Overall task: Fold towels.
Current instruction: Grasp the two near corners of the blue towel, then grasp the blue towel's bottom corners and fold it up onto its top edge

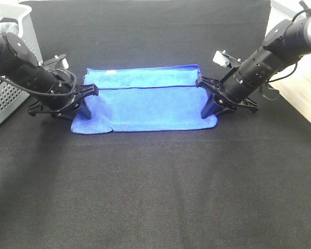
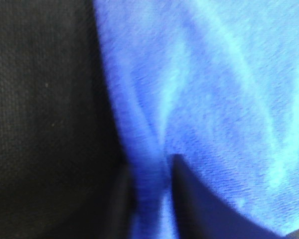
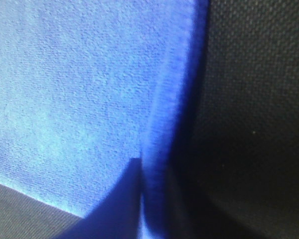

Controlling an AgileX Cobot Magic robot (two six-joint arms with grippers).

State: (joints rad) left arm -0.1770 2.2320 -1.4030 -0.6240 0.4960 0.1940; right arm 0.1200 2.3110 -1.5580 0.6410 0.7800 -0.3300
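- The towel lies flat on the black cloth and spans the gap between the two sets of fingers. Its far strip is already turned over onto the rest.
- I judge it light, soft and limp, so it will sag and crease wherever nothing supports it. Its fuzzy nap should catch on the pads, so slipping looks unlikely.
- The best hold, in my judgement, is the short edge at each end. Pinching both at matching spots should keep the fold line straight.
- The left gripper sits low, its arm slanting down from beside the grey basket. In the wrist view its fingers are closed on a bunched ridge of the towel's edge, with bare black cloth just outside them.
- The right gripper mirrors it at the opposite end, its arm angled down and inward. Its fingers clamp the hem, which stands up between them. Towel lies on their inner side and black cloth on the outer.
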